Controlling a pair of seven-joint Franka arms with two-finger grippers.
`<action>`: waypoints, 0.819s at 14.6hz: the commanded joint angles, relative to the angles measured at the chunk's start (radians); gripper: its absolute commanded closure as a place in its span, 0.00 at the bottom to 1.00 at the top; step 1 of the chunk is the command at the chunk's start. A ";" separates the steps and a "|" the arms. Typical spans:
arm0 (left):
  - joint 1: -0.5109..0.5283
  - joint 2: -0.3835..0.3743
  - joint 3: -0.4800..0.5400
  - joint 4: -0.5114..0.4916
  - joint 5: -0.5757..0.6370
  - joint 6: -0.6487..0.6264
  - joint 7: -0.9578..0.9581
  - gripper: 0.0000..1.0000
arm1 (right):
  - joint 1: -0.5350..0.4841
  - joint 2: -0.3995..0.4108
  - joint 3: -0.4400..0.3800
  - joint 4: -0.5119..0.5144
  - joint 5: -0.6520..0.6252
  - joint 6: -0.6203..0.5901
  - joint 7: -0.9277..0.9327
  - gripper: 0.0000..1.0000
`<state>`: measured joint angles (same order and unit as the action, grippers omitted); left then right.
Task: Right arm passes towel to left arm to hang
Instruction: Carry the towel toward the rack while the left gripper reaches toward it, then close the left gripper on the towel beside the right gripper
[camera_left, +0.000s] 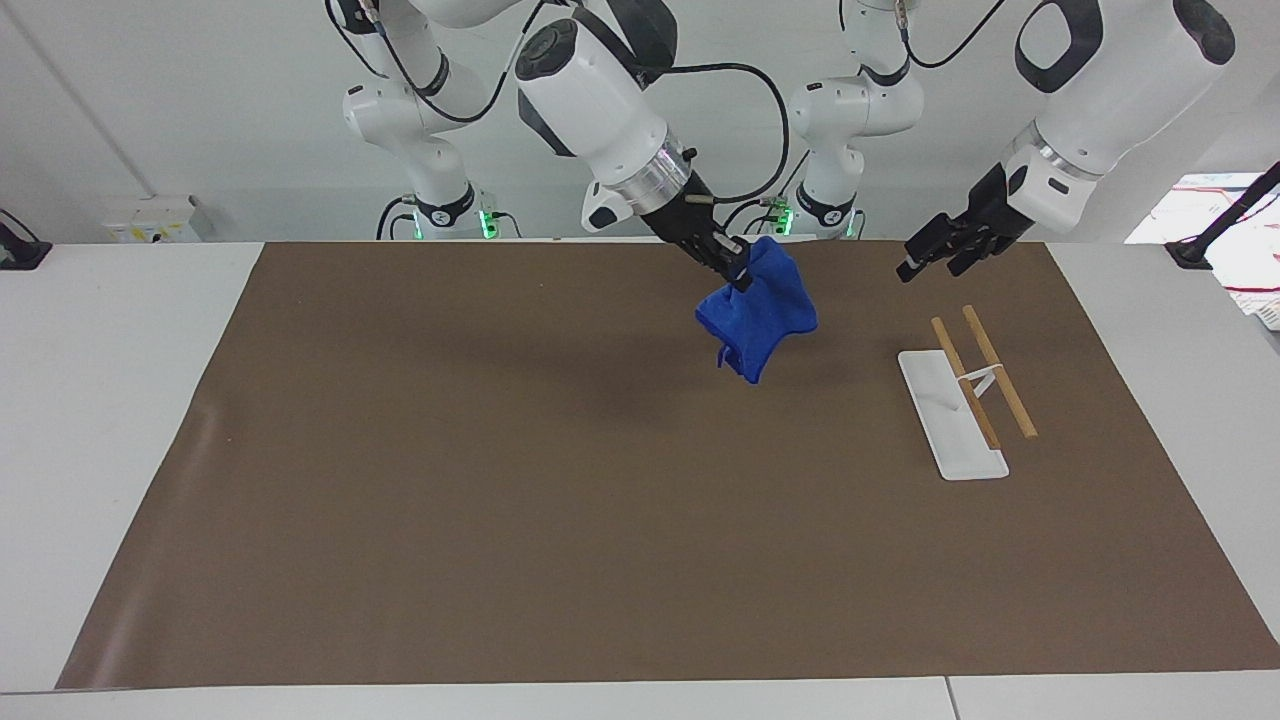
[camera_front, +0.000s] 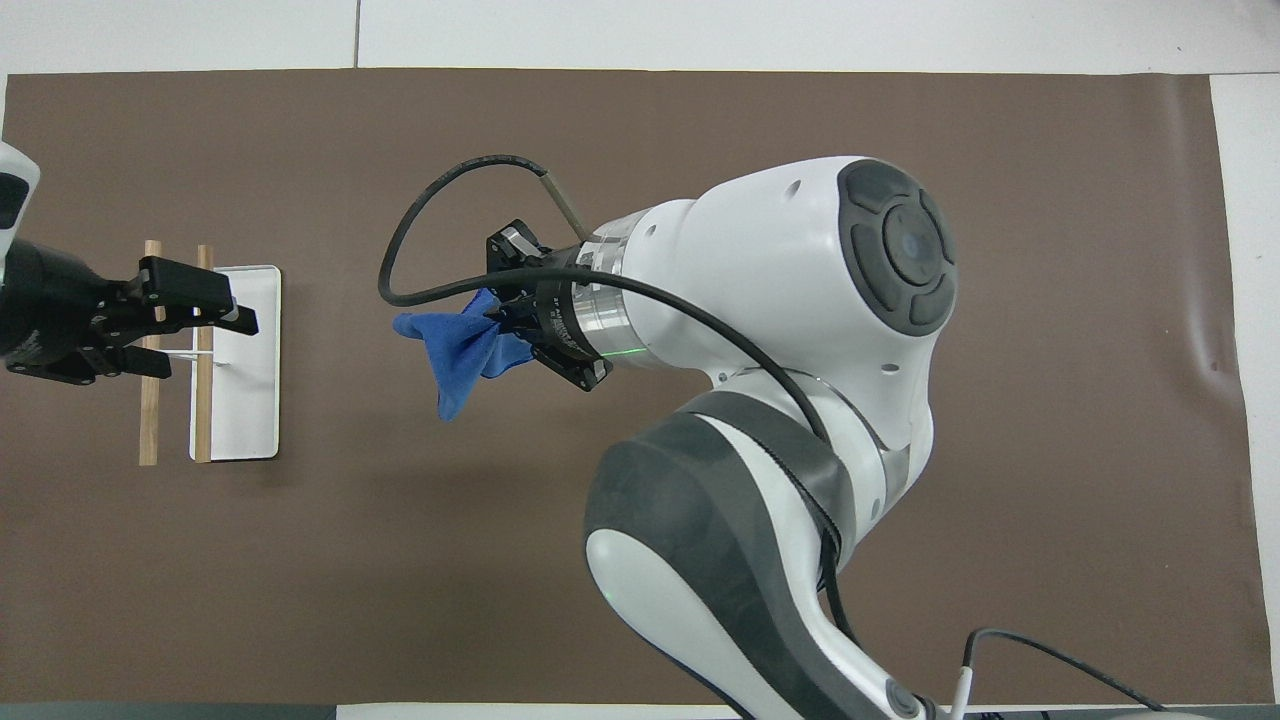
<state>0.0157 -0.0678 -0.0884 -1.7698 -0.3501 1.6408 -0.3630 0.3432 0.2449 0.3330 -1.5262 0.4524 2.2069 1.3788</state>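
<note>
The right claw (camera_left: 735, 270) is clamped on the blue towel (camera_left: 757, 312), which hangs bunched in the air over the brown mat (camera_left: 600, 520) — the left claw (camera_left: 935, 252), fingers apart, hovers over the wooden-railed rack (camera_left: 965, 395) on the desk (camera_left: 100, 400).

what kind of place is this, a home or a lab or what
Most likely a robotics lab: two big white jointed arms bolted at a white table spread with a brown mat, cables trailing, plain white walls, and only a blue cloth and small wooden-bar rack as props.

A robotics lab: white arms (camera_left: 600, 110) stand at a table (camera_left: 100, 400) with a brown mat (camera_left: 500, 500), before bare white walls.
</note>
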 joint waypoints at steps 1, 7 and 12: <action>-0.034 0.043 0.001 -0.028 -0.099 0.091 -0.182 0.00 | 0.002 0.010 0.001 0.015 0.023 0.011 0.026 1.00; -0.115 0.056 0.001 -0.089 -0.233 0.195 -0.413 0.00 | 0.007 0.011 0.003 0.011 0.023 0.040 0.043 1.00; -0.163 0.083 -0.001 -0.092 -0.279 0.275 -0.534 0.04 | 0.007 0.011 0.001 0.008 0.023 0.040 0.043 1.00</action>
<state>-0.1266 0.0133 -0.0959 -1.8423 -0.6035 1.8685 -0.8480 0.3479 0.2491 0.3328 -1.5261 0.4539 2.2350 1.4103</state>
